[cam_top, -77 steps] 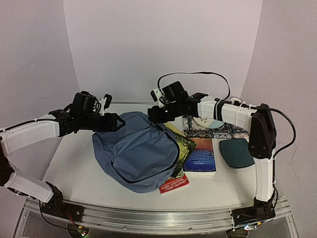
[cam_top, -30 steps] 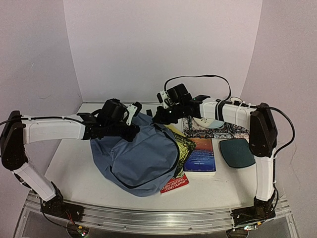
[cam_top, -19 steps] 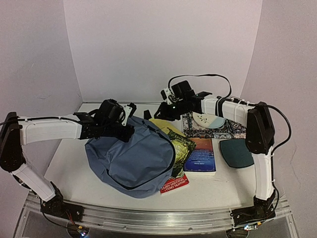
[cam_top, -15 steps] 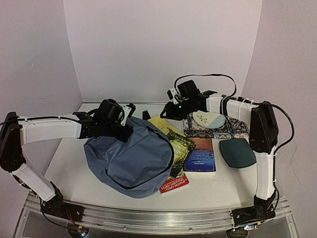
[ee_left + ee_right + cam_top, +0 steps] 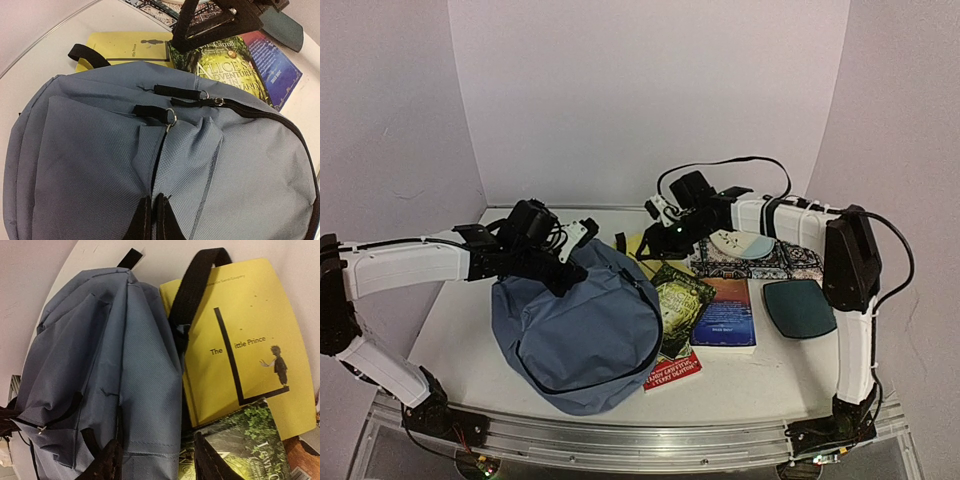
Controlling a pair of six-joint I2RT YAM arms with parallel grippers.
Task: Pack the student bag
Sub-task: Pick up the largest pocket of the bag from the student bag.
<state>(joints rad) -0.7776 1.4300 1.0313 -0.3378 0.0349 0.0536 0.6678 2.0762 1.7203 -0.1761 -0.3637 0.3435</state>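
Limp bag (image 5: 585, 330), pinched
The left pincer (image 5: 152, 200) gripped its floppy cloth; the right pincer (image 5: 155, 442) hung half-open, empty; the strap (image 5: 192, 285) ahead seemed the firmer hold.

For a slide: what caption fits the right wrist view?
Right fingers open above the slate-blue backpack, beside the yellow Little Prince book.

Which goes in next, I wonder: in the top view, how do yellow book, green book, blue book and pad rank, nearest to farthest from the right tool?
From the right tool:
1. Yellow book, at its tips.
2. Green book, just nearer the bases.
3. Blue book, right of the green one.
4. Pad, far right.
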